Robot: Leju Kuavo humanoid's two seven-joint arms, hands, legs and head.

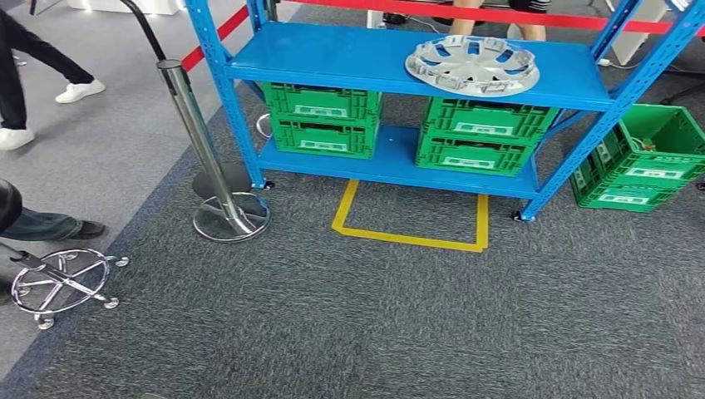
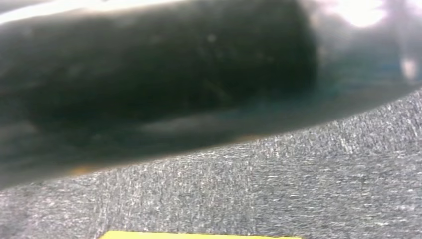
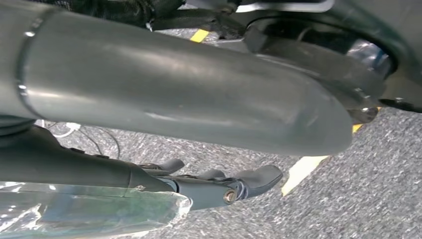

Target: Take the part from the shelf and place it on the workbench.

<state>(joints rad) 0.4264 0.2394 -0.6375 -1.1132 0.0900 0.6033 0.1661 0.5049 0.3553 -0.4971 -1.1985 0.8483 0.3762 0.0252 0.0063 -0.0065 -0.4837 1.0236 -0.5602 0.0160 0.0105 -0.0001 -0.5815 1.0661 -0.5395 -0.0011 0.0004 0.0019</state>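
Right hand (image 3: 219,184) hangs over grey carpet (image 3: 378,179), dark fingers (image 3: 259,177) apart and extended, holding nothing. Left hand's state: cannot tell. Head view: silver part (image 1: 472,64) lies upper right on the blue shelf (image 1: 332,58)'s top board, above green crates (image 1: 486,133).

White labels on green crates (image 1: 322,125), print illegible.

The wheel cover (image 1: 472,64) is looking like shiny silver plastic. The shelf (image 1: 366,56) is showing smooth blue painted metal. The crates (image 1: 322,119) are looking like green plastic with ribs. The post (image 1: 195,137) and the chair base (image 1: 60,283) are shining like chrome metal. The carpet (image 1: 374,324) is looking grey, rough and fuzzy.
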